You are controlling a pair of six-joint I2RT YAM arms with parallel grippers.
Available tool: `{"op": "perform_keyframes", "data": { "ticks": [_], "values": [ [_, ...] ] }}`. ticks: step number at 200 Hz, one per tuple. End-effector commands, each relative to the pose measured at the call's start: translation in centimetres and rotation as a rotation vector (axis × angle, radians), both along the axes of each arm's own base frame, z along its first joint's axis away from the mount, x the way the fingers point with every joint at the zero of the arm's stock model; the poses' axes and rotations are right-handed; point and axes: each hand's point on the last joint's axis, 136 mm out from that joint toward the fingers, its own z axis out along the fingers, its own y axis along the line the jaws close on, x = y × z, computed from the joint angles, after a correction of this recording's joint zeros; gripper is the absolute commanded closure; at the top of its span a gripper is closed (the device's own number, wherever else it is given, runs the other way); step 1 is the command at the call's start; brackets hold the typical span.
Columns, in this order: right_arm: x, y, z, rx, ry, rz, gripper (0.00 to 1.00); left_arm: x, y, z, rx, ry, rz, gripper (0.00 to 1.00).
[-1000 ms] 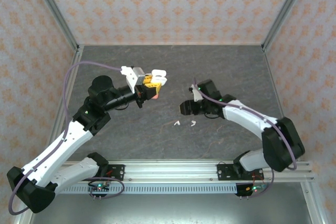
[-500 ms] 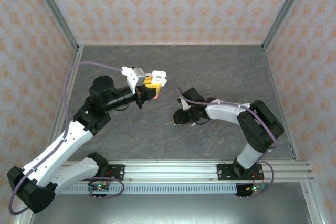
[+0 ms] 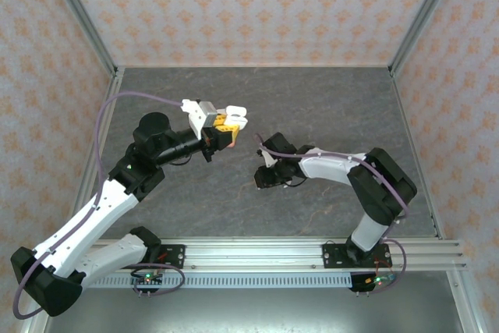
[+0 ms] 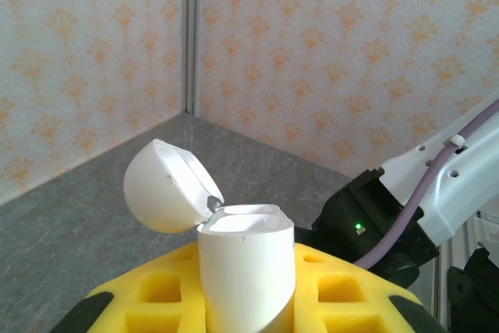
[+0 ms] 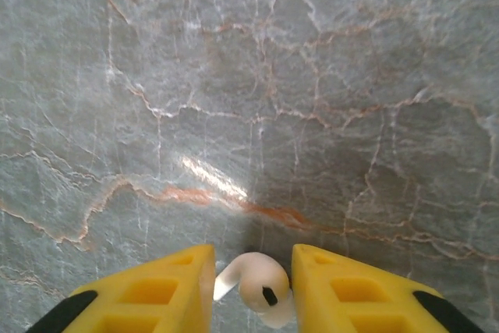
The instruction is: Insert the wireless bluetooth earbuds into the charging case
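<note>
My left gripper (image 3: 227, 124) is raised over the table and shut on a white charging case (image 4: 245, 271), which stands upright between its yellow pads. The case's round lid (image 4: 168, 185) is flipped open to the left and the top of the case is open. My right gripper (image 3: 263, 178) is down at the table in the middle. Its yellow fingers (image 5: 156, 298) close in on a white stemmed earbud (image 5: 261, 285) that lies on the stone surface. The stem touches the left finger and the bud touches the right one. In the top view the earbud is hidden under the gripper.
The grey marbled table (image 3: 327, 107) is walled by patterned panels on three sides, with metal posts at the corners. The right arm (image 4: 437, 185) shows behind the case in the left wrist view. A rail (image 3: 249, 253) runs along the near edge.
My right arm has swung left and lowered over the two white earbuds that lay on the table. Its gripper now sits on the left one. The left arm has barely moved.
</note>
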Motion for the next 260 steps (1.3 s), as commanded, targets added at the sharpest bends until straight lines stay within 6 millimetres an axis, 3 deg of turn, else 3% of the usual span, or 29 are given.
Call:
{"op": "perform_keyframes", "data": {
  "ticks": [1, 65, 156, 217, 260],
  "values": [
    [0.2, -0.9, -0.6, -0.066, -0.003, -0.011, 0.71, 0.1, 0.0, 0.0, 0.015, -0.023, 0.008, 0.97],
    [0.5, -1.2, -0.2, -0.077, -0.03, -0.016, 0.81, 0.0, 0.2, 0.1, 0.022, -0.022, 0.019, 0.97],
    [2.4, -1.1, 4.5, -0.008, -0.188, -0.041, 0.82, 0.0, 0.1, 0.7, 0.013, -0.03, 0.015, 0.97],
    [5.1, -3.2, 12.6, 0.212, -0.356, -0.145, 0.81, 0.5, -0.3, 0.5, -0.004, -0.025, 0.007, 0.97],
    [5.7, -4.8, 19.1, 0.28, -0.515, -0.148, 0.81, 0.9, -0.7, 0.2, 0.006, -0.012, 0.002, 0.97]
  ]
}}
